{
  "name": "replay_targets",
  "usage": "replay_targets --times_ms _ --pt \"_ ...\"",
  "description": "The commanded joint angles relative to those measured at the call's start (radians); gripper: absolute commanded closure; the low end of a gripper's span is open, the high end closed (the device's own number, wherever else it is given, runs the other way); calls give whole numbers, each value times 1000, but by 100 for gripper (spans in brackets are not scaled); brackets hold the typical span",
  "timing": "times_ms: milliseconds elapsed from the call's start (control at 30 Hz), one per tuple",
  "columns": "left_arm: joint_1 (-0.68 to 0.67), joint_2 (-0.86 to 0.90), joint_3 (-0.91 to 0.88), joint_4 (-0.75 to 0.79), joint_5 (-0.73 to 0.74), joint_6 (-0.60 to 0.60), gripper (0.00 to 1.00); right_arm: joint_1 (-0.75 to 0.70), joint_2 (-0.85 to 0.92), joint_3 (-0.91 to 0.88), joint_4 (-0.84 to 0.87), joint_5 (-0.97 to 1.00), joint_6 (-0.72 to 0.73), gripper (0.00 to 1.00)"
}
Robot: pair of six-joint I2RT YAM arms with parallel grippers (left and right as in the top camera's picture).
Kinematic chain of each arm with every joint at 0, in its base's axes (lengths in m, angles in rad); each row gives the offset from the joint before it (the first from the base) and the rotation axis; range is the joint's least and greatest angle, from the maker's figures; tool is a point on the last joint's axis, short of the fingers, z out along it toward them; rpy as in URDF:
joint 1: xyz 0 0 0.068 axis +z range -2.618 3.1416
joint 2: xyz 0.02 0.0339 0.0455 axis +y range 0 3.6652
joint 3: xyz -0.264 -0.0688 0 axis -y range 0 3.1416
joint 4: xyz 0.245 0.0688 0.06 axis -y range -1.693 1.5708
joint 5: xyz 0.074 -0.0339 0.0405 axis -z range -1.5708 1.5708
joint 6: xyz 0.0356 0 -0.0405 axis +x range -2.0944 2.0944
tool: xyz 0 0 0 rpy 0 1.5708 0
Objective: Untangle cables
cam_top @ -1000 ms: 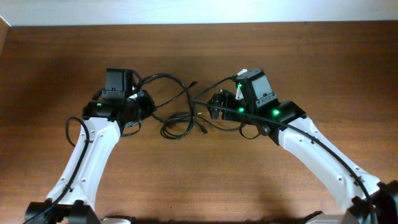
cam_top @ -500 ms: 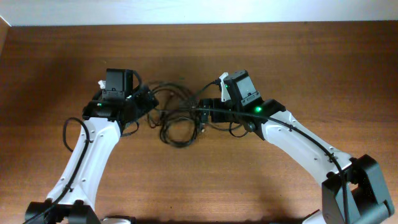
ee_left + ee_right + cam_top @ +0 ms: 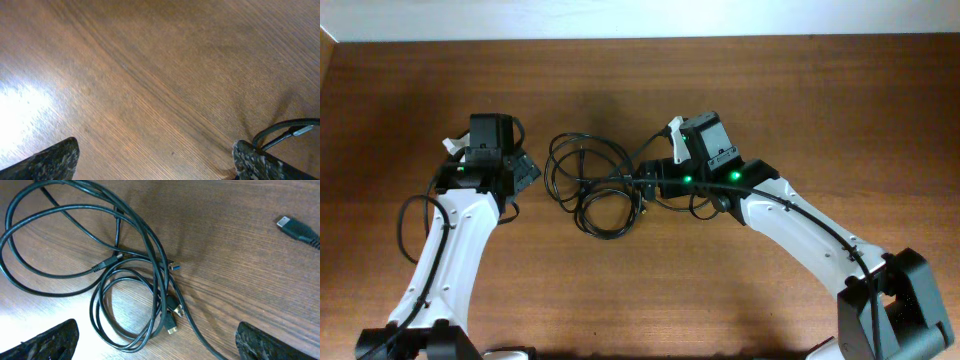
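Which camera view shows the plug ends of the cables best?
Right wrist: the cables lie close and sharp, and the gold-tipped plugs are clear. Overhead shows most of the cables, but the plugs are tiny. Left wrist shows only one cable piece at its edge.

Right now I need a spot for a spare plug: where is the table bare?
Bare table between the left arm and right arm, on the near side of the cables, and along the far edge. Crowded: the middle, where the cables loop.
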Motion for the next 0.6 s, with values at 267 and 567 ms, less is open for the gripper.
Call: replay_targets --times_ms 267,567 --pt "3 -7 -1 46 -29 309 1 56 168 7 220 -3 -148 8" --pt "3 -7 -1 47 -29 308 1 55 299 7 339 -3 -147 83"
